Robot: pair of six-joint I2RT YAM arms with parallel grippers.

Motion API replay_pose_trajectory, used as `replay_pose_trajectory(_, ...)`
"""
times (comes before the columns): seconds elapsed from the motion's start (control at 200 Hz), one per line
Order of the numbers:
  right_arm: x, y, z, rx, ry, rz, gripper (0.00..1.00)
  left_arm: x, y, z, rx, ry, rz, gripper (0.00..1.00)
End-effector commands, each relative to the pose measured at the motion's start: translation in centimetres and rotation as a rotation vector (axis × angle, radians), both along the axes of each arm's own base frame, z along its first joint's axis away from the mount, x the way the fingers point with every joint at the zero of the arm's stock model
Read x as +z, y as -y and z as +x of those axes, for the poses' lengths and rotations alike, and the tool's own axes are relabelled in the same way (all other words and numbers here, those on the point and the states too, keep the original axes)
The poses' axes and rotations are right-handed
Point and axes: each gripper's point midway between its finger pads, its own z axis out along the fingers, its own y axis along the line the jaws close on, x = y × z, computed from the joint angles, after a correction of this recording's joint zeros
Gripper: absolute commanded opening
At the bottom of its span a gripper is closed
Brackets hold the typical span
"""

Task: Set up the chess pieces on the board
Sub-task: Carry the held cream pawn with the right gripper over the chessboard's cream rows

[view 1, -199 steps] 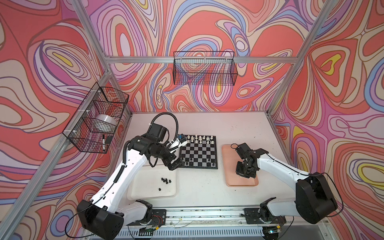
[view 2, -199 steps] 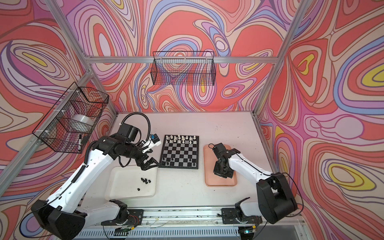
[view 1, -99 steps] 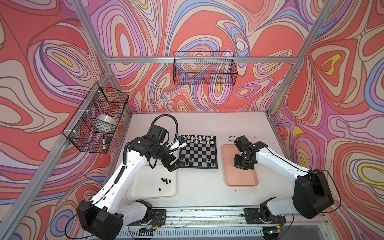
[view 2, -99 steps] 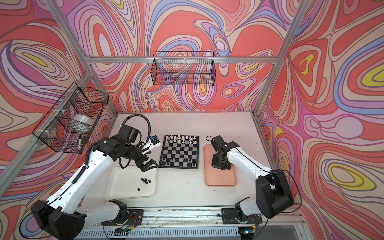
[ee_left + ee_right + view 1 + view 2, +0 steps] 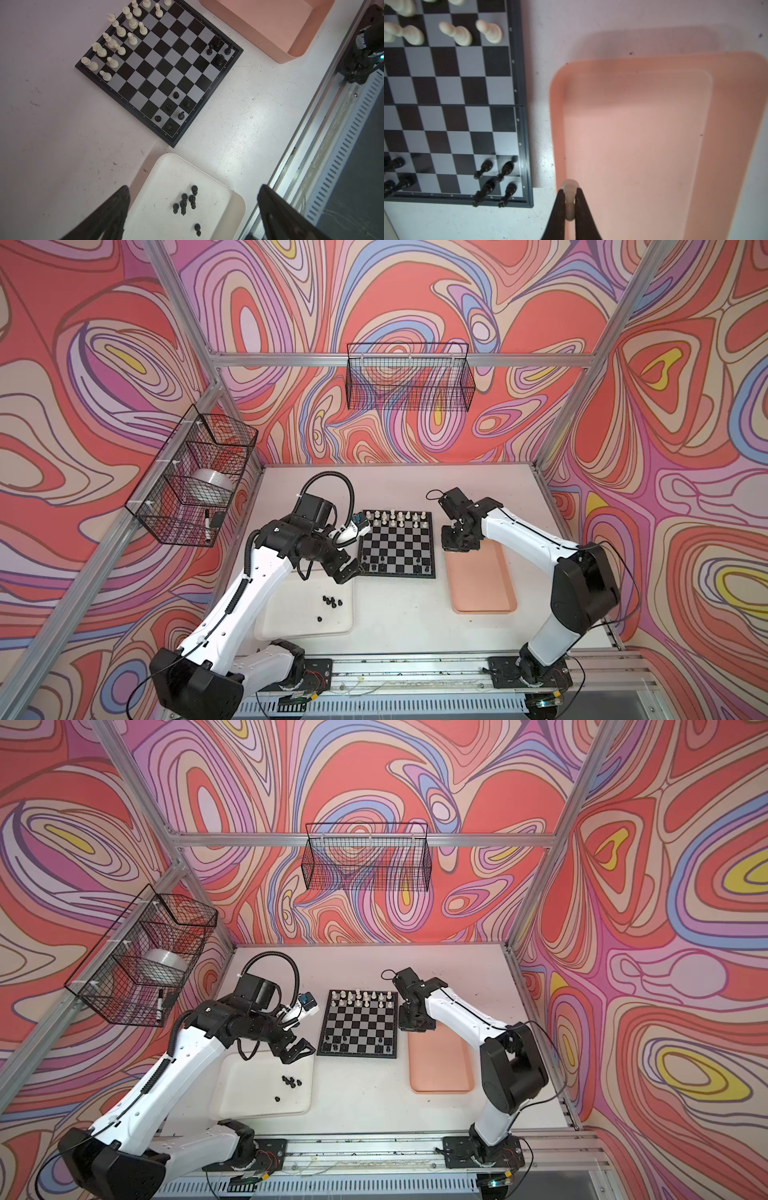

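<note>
Only tiny coordinate marks edge the board (image 5: 158, 62), with letters b to h faintly legible.

Swirling walls (image 5: 415, 302) of coral, lilac, cream and yellow, outlined in dark lines, closed in the cell on three sides. Bare aluminium posts and a crossbar (image 5: 291, 359) framed the corners. A black wire basket (image 5: 409, 377) hung on the back wall. A second wire basket (image 5: 195, 472), divided into compartments, hung on the left wall with a silvery roll (image 5: 210, 485) and a marker (image 5: 206, 524) inside. The white tabletop (image 5: 399, 481) looked scuffed and speckled in the wrist views. An aluminium rail (image 5: 415, 668) ran along its near edge, with a slotted strip (image 5: 374, 707) in front of that. The light was even and soft
</note>
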Motion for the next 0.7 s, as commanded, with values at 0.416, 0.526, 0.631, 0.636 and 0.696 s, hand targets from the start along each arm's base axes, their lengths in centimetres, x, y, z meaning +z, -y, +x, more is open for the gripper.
replay_pose_trajectory(0.416,0.5,-5.8,5.3,0.141,0.059,0.007,0.06,0.2,-0.2,-0.2,0.012,0.025,0.003,0.97)
replay_pose_trajectory(0.526,0.6,-6.5,6.1,0.155,0.067,0.010,0.06,0.2,-0.2,-0.1,0.014,0.021,0.002,0.97)
replay_pose_trajectory(0.631,0.5,-7.2,6.8,0.170,0.074,0.014,0.06,0.2,-0.2,-0.1,0.014,0.017,0.001,0.97)
replay_pose_trajectory(0.636,0.5,-7.2,6.9,0.170,0.073,0.015,0.06,0.1,-0.2,-0.1,0.013,0.016,0.001,0.97)
replay_pose_trajectory(0.696,0.5,-7.6,7.3,0.178,0.080,0.017,0.06,0.2,-0.2,-0.1,0.013,0.017,0.001,0.97)
